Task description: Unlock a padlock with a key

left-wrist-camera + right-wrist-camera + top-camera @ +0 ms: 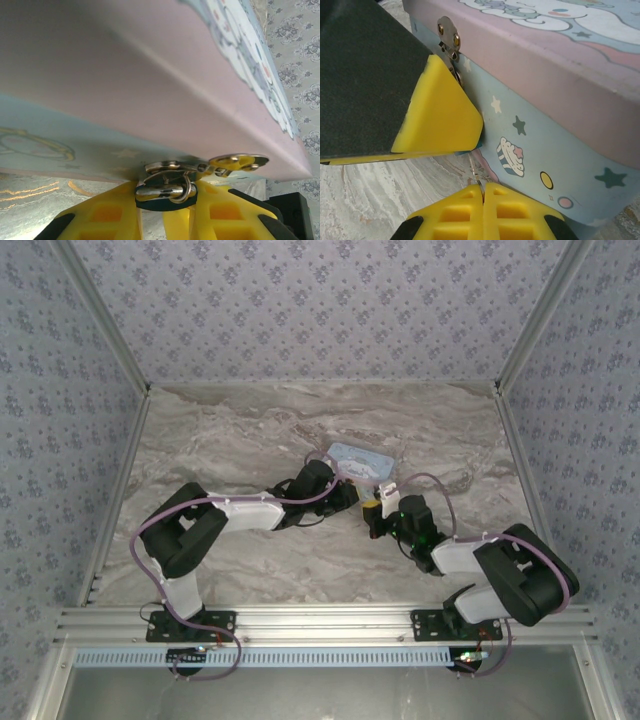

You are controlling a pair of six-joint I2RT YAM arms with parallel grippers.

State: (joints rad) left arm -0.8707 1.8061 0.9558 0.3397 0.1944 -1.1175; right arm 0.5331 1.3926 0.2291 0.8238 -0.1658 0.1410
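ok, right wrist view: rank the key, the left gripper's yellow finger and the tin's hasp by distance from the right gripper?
1. key: pinched in the right gripper, sticking up from its tips.
2. yellow finger of the left gripper, which clamps the padlock: above, to the left.
3. hasp on the tin: top left, farthest.

We see both arms stretched over the marble bench (pixel 220 430), meeting at the near side of a pale blue printed tin (pixel 362 457). The left gripper (pixel 350 496) and the right gripper (pixel 372 510) sit almost tip to tip, with yellow fingers (pixel 369 502) showing. Between them are a padlock in the left gripper and a small key in the right.
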